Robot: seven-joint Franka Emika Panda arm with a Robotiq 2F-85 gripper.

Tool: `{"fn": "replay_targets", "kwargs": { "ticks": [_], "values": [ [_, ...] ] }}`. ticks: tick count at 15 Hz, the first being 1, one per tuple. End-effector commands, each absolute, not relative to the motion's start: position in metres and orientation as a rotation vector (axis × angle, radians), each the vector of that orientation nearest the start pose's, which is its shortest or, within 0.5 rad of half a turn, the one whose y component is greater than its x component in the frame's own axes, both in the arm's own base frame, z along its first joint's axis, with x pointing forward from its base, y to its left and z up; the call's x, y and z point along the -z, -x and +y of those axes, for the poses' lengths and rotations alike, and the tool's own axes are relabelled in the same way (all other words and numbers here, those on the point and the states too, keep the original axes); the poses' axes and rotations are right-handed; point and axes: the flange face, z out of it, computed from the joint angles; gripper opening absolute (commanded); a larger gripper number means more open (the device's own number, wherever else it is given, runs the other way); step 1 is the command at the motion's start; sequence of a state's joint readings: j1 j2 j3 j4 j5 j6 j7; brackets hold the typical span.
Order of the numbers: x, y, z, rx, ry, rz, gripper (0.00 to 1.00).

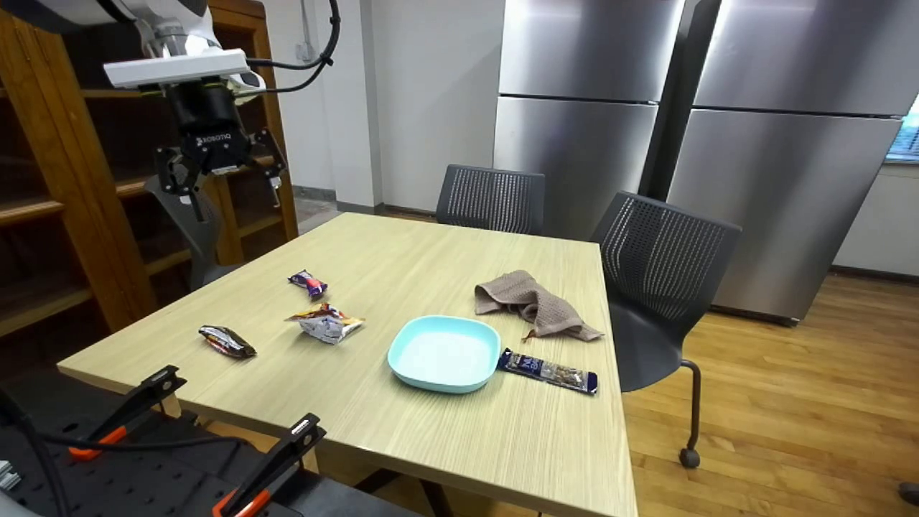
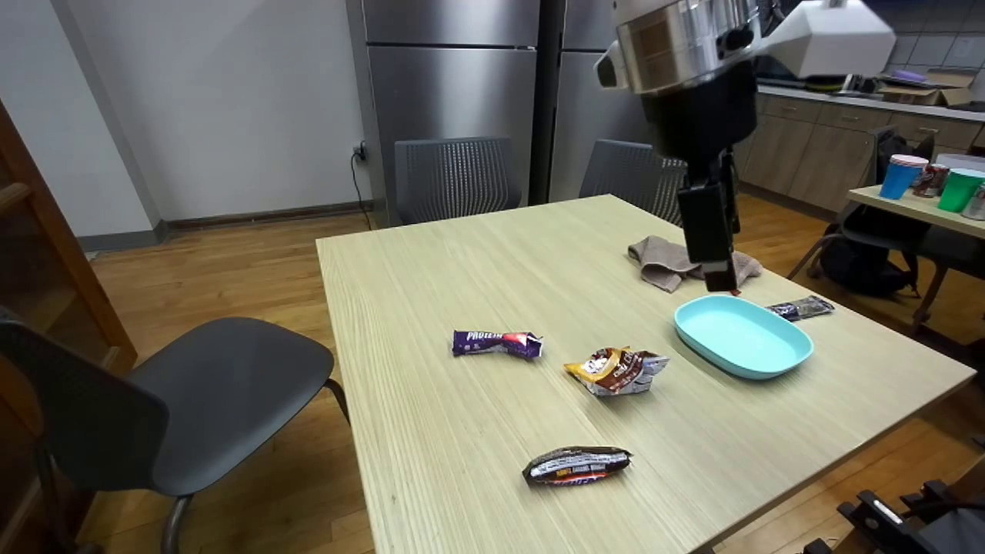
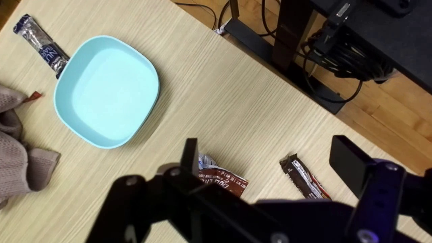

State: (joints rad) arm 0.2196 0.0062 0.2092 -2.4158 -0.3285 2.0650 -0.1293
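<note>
We see the gripper point(image 1: 237, 202) in the air above the table point(image 1: 416, 266), its fingers point(image 3: 349, 165) spread and holding nothing. Below it, in the wrist view, we find the chip bag point(image 3: 224, 177) and the dark bar point(image 3: 305, 177). In both exterior views they lie left of the dish point(image 1: 444, 352), with the purple bar point(image 1: 309, 283) on their far side. Nothing is lifted, so we judge that no handling is under way.

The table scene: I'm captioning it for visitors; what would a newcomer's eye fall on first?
Probably the turquoise dish, bright on the pale table beside the nut bar. Next comes the black gripper, open and holding nothing above the table, then the crumpled brown towel near the dish.
</note>
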Motion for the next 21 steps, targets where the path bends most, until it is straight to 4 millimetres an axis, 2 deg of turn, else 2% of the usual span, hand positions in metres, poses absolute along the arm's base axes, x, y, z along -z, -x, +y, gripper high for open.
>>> {"fn": "replay_targets", "kwargs": {
  "ticks": [1,2,5,12,16,21],
  "values": [
    [-0.275,-0.425,0.183,-0.622,3.148,-1.331,1.0],
    [-0.274,-0.417,0.178,-0.575,3.14,-1.309,1.0],
    [-0.269,-0.421,0.18,-0.597,3.132,-1.311,1.0],
    [-0.27,-0.423,0.18,-0.602,3.134,-1.309,1.0],
    [-0.247,-0.421,0.206,-0.561,3.112,-1.486,1.0],
    [-0.206,-0.41,0.242,-0.445,2.986,-1.781,1.0]
  ]
}}
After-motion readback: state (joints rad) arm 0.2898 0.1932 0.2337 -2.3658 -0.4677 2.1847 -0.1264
